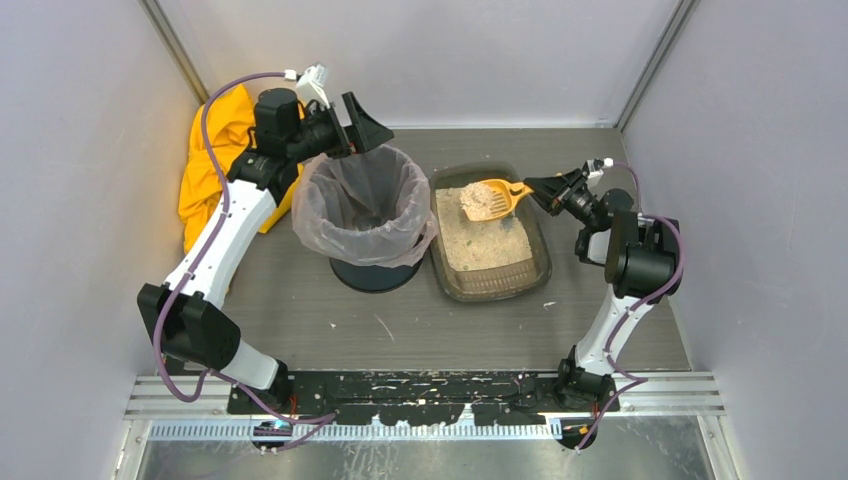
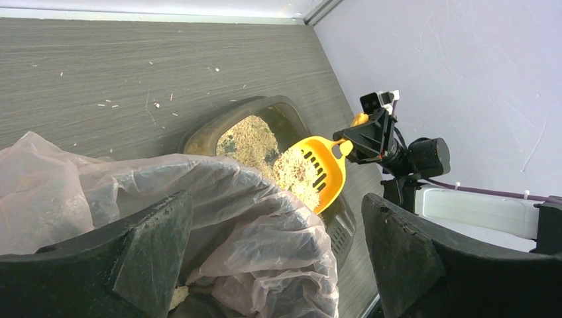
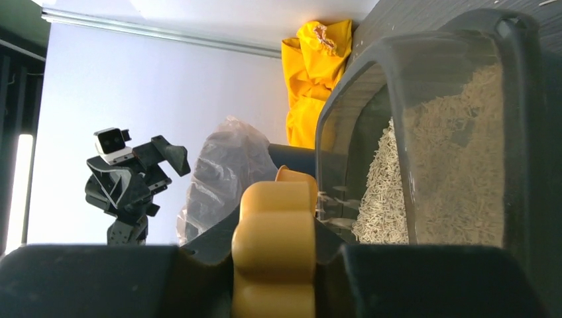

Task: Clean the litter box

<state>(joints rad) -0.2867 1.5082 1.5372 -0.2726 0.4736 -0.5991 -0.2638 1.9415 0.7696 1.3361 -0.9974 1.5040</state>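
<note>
Right pincer holds loaded scoop over litter box.

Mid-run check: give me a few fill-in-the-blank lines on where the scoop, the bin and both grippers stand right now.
1. The right gripper is shut on the handle of the scoop, which is loaded with ____.
2. The scoop hangs over the litter box, not the bin, which is lined with a clear ____.
3. The left gripper, at the bin's rim, has its jaws ____.
Missing words: litter; bag; open.
</note>
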